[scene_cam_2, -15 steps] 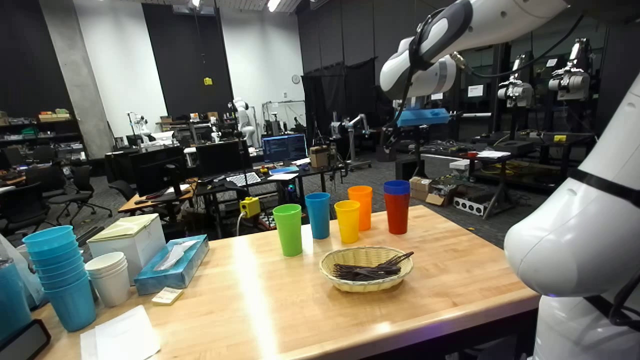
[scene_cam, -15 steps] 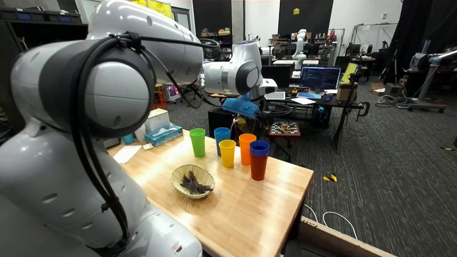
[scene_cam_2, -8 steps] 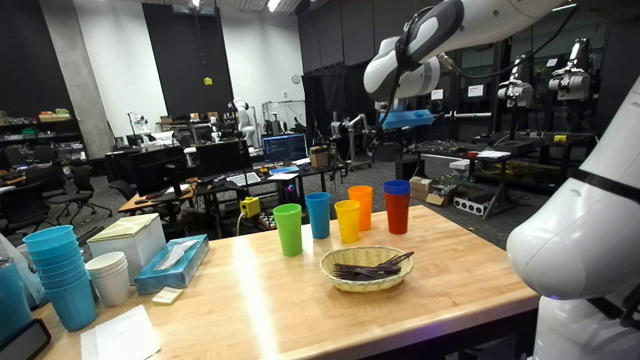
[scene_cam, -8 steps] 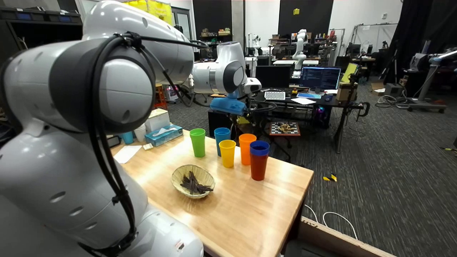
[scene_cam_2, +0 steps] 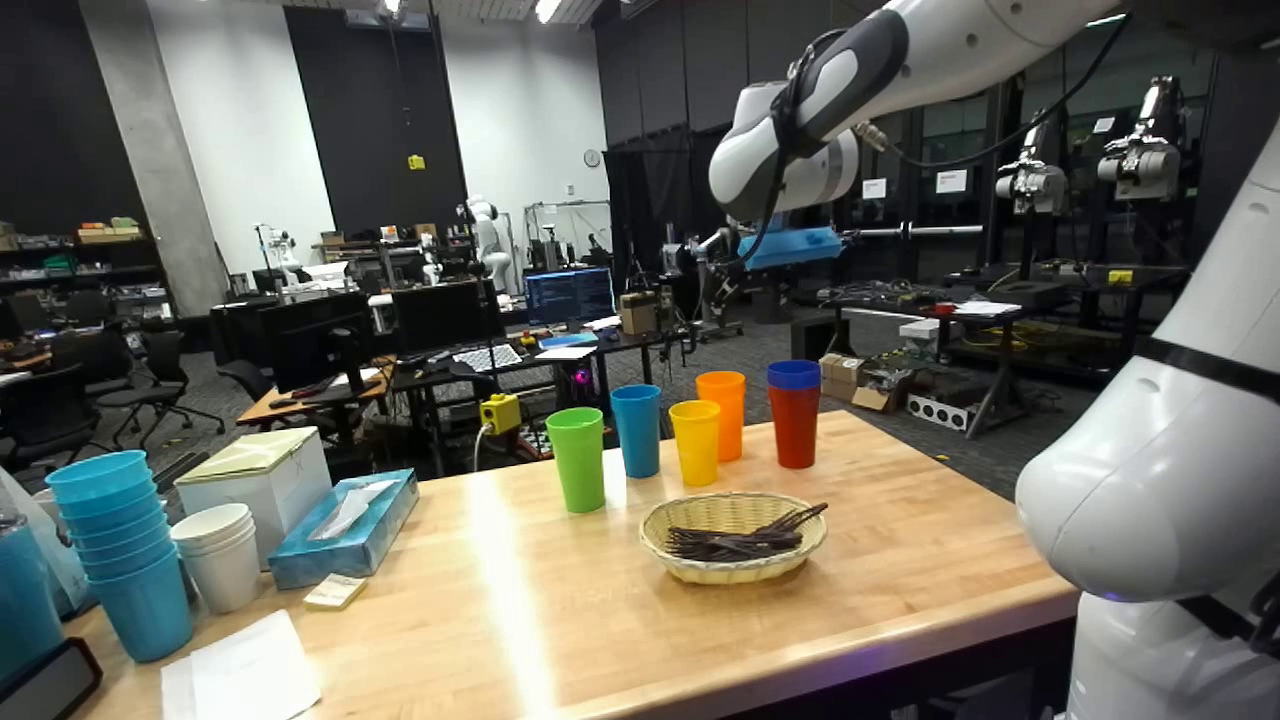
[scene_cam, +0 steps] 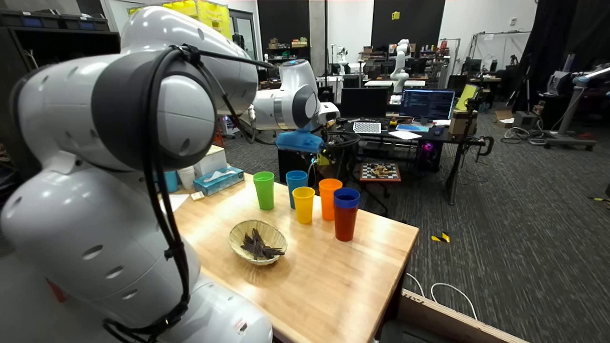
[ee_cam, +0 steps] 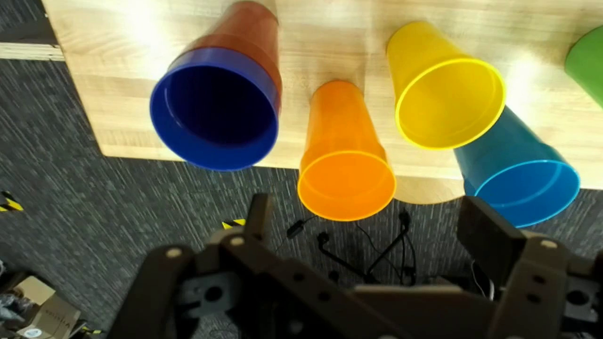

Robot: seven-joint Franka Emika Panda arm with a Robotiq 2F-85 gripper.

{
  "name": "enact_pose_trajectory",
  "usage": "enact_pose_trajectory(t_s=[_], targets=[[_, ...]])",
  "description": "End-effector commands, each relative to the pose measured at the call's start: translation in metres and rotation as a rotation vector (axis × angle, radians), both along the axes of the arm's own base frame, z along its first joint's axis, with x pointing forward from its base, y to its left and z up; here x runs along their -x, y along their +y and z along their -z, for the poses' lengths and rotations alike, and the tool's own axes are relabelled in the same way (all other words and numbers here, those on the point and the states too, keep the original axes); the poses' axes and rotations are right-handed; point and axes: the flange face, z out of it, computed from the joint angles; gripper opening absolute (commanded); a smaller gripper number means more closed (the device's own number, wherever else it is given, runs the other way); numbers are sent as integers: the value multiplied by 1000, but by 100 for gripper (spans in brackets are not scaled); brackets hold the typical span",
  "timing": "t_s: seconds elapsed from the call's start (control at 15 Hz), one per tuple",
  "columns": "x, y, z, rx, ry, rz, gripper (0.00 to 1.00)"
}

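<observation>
- Wrist view shows us the gripper [ee_cam: 372, 225] with its fingers spread wide and nothing pinched between them; the orange cup [ee_cam: 346, 181] looks nearest, its rim showing at the mouth of the gap, with the yellow cup [ee_cam: 450, 103] and light-blue cup [ee_cam: 527, 188] beside it.
- Both exterior views show us what has just changed: the arm [scene_cam: 114, 105] and its blue bracket [scene_cam_2: 793, 247] have swung leftward in the picture, away from the red cup [scene_cam_2: 795, 430] with the dark-blue cup [scene_cam_2: 793, 375] nested in it, toward the green cup's [scene_cam_2: 577, 460] end.
- Nothing on the table [scene_cam_2: 620, 640] has shifted meanwhile; the cups stand upright, and the basket [scene_cam_2: 733, 573] of dark forks [scene_cam_2: 735, 545] sits apart from them; we judge this a free move, with no cup gripped.
- As for pose, we see the elbow high, the forearm stretched out and the gripper hanging down, apart from the cups; it blurs into the dark background outside, so its exact height we cannot fairly tell.
</observation>
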Motion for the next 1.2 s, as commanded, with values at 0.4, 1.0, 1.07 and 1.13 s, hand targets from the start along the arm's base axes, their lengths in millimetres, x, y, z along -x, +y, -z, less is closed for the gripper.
enact_pose_trajectory(t_s=[0.4, 1.0, 1.07, 1.13], targets=[[-5, 3, 7, 20, 94, -32, 100], [-22, 14, -4, -1, 208, -116, 100], [-27, 15, -3, -1, 197, -112, 100], [-30, 15, -2, -1, 191, -114, 100]])
